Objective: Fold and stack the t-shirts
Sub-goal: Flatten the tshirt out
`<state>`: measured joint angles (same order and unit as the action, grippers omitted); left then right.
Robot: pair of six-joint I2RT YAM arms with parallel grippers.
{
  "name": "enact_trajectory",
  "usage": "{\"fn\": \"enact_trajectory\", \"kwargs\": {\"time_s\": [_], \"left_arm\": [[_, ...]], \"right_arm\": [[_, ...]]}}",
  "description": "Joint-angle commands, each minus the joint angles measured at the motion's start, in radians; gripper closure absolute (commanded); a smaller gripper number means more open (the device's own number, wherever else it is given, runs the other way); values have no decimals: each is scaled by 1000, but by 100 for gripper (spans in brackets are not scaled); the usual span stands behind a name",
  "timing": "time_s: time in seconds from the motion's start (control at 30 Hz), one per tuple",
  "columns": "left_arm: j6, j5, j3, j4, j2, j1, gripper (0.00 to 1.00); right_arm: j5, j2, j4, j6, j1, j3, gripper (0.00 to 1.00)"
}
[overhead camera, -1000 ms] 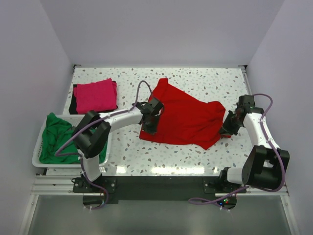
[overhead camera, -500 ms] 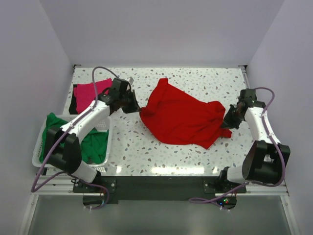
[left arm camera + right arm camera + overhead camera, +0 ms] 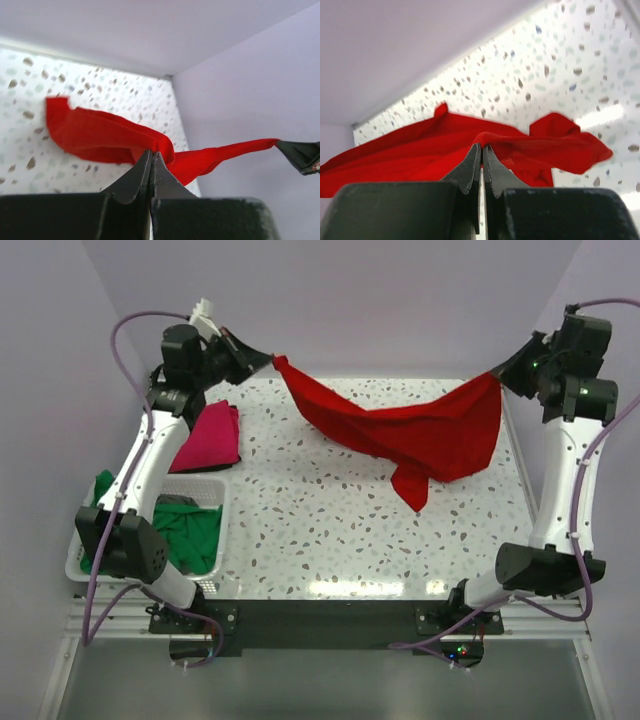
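Observation:
A large red t-shirt (image 3: 410, 430) hangs stretched in the air above the speckled table, sagging in the middle with a flap dangling near the centre right. My left gripper (image 3: 270, 360) is raised high at the back left and shut on the shirt's left end (image 3: 165, 150). High at the back right, my right gripper (image 3: 498, 373) is shut on the other end (image 3: 490, 137). A magenta-pink t-shirt (image 3: 208, 436) lies folded at the table's left. A green t-shirt (image 3: 190, 535) sits crumpled in the basket.
A white plastic basket (image 3: 215, 487) stands at the front left edge of the table (image 3: 330, 530). White walls close in the back and both sides. The two arms reach up along the left and right sides.
Both arms have risen and pulled apart, lifting the red shirt off the table and stretching it between them. The right gripper closed on the shirt's right end during the last second.

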<state>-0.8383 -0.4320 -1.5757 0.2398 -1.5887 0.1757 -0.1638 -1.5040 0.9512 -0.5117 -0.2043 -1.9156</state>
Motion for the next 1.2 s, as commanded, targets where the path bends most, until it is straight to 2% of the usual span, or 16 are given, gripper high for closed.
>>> {"fn": "enact_trajectory", "kwargs": {"time_s": [0.0,0.03,0.13,0.3,0.47,0.6,0.77,0.93,1.17], "left_arm": [[-154,-69,-70,-224,79,-31,100],[-163,-71,-90,-258,99,-33,100],[-171,-39,-124,-260,153,-33,100],[-153,42,-136,-266,249,-33,100],[-153,62,-210,-246,286,-31,100],[-177,61,-219,-249,280,-33,100],[-157,58,-159,-246,208,-33,100],[-166,-28,-122,-298,52,-31,100],[-143,-80,-176,-309,-85,-31,100]], "right_arm": [[52,28,21,-47,-7,-184,100],[66,34,12,-45,-6,-248,100],[131,100,-50,-37,-6,-307,100],[228,249,-182,2,-6,-313,100],[317,277,-220,59,-7,-439,100],[293,272,-241,33,-6,-485,100],[273,214,-273,27,-6,-416,100],[241,124,-342,30,-7,-263,100],[230,-54,-353,22,-6,-292,100]]}}
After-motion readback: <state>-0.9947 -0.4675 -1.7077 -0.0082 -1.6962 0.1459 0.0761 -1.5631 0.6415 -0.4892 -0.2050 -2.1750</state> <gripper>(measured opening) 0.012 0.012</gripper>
